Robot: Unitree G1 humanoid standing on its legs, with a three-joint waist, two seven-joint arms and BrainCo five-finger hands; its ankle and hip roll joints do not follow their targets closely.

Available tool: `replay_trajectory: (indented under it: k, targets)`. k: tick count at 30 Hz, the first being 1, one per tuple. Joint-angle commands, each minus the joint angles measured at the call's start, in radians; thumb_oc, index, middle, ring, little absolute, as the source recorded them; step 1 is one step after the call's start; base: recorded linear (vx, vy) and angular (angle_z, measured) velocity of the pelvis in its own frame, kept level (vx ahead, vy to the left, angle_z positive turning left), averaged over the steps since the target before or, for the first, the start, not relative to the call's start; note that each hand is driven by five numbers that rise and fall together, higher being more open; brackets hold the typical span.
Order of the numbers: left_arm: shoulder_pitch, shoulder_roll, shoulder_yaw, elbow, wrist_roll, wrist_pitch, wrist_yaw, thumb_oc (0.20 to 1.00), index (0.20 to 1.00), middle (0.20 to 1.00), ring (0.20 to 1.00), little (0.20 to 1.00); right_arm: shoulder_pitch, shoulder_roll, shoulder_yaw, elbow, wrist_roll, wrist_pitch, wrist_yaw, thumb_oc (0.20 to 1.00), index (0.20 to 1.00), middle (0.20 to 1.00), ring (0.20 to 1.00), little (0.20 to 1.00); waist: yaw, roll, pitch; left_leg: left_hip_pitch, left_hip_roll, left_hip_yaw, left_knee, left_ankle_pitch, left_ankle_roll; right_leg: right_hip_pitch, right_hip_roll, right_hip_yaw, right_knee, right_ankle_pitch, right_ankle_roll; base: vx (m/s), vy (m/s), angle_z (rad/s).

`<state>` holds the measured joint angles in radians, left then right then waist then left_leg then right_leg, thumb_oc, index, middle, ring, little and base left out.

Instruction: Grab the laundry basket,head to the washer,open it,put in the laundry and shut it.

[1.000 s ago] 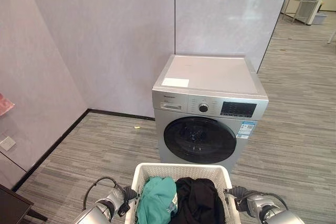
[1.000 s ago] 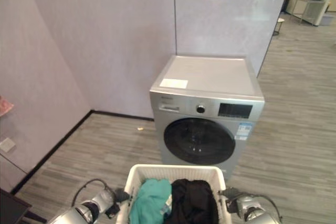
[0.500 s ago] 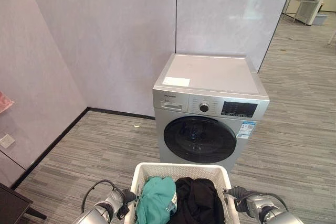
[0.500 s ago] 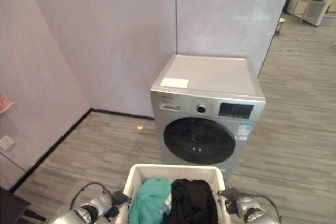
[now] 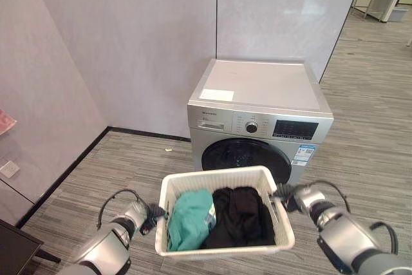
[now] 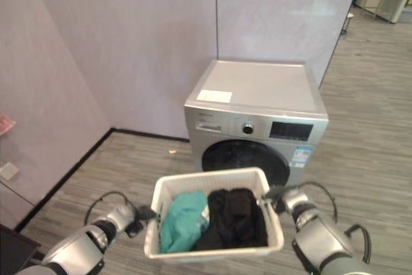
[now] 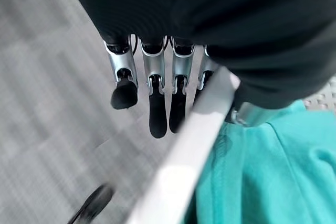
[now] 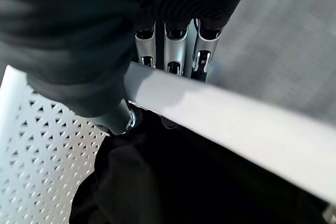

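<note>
A white perforated laundry basket (image 5: 219, 176) hangs in the air between my two hands. Inside it lie a teal garment (image 5: 190, 217) and a black garment (image 5: 241, 214). My left hand (image 5: 148, 213) grips the basket's left rim (image 7: 194, 145), fingers (image 7: 157, 111) curled outside and thumb inside by the teal cloth (image 7: 262, 171). At the right rim (image 8: 226, 124) my right hand (image 5: 288, 192) is shut too, fingers (image 8: 173, 61) curled under it above the black cloth (image 8: 184, 182). Just beyond stands the silver front-loading washer (image 5: 261, 91); its dark round door (image 5: 248, 152) is shut and partly hidden by the basket.
Lilac wall panels (image 5: 129, 43) stand behind the washer and along the left. A white sheet (image 5: 216, 94) lies on the washer's top. A dark table corner (image 5: 16, 246) juts in at the lower left. Grey plank floor (image 5: 373, 127) stretches to the right.
The basket now sits higher and farther forward in view, covering the lower part of the washer door. The whole picture has shifted, so the camera has moved.
</note>
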<state>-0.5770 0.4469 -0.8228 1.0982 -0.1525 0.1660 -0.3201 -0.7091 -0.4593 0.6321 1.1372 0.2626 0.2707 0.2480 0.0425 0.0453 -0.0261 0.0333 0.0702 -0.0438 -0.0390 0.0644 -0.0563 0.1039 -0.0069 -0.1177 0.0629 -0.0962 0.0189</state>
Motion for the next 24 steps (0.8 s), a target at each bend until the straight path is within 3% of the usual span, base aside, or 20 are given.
replay_trajectory:
  k: [1,6,9,24]
  targets:
    - [-0.250,0.084,-0.065,-0.022,-0.079,-0.047,0.001,0.200,0.200,0.200,0.200,0.200,-0.135,0.006,0.121,-0.071,0.043,-0.035,0.164,0.200,0.200,0.200,0.200,0.200,0.007,-0.053,-0.026,-0.032,-0.041,-0.060,-0.037,0.023,0.020,-0.007,-0.058,0.099,-0.130,0.127,0.082,0.00,0.000,0.00]
    - [-0.362,0.257,-0.155,-0.208,-0.191,-0.062,-0.010,0.200,0.200,0.200,0.200,0.200,-0.263,-0.087,0.190,-0.199,0.174,-0.030,0.152,0.200,0.200,0.200,0.200,0.200,0.026,-0.053,-0.028,-0.040,-0.042,-0.064,-0.040,0.028,0.015,-0.006,-0.061,0.084,-0.142,0.138,0.087,0.00,0.002,0.01]
    - [-0.409,0.305,-0.190,-0.246,-0.206,-0.065,-0.012,0.200,0.200,0.200,0.200,0.200,-0.312,-0.111,0.223,-0.236,0.198,-0.029,0.147,0.200,0.200,0.200,0.200,0.200,0.033,-0.053,-0.029,-0.041,-0.042,-0.063,-0.040,0.028,0.013,-0.005,-0.063,0.080,-0.146,0.141,0.091,0.00,0.000,0.00]
    - [-0.635,0.453,-0.326,-0.382,-0.373,-0.101,0.001,0.200,0.200,0.200,0.200,0.200,-0.619,-0.204,0.346,-0.250,0.409,-0.054,0.093,0.200,0.200,0.200,0.200,0.200,0.084,-0.071,-0.022,-0.044,-0.049,-0.032,-0.019,0.001,0.018,-0.024,-0.089,0.093,-0.150,0.157,0.115,0.00,0.026,-0.01]
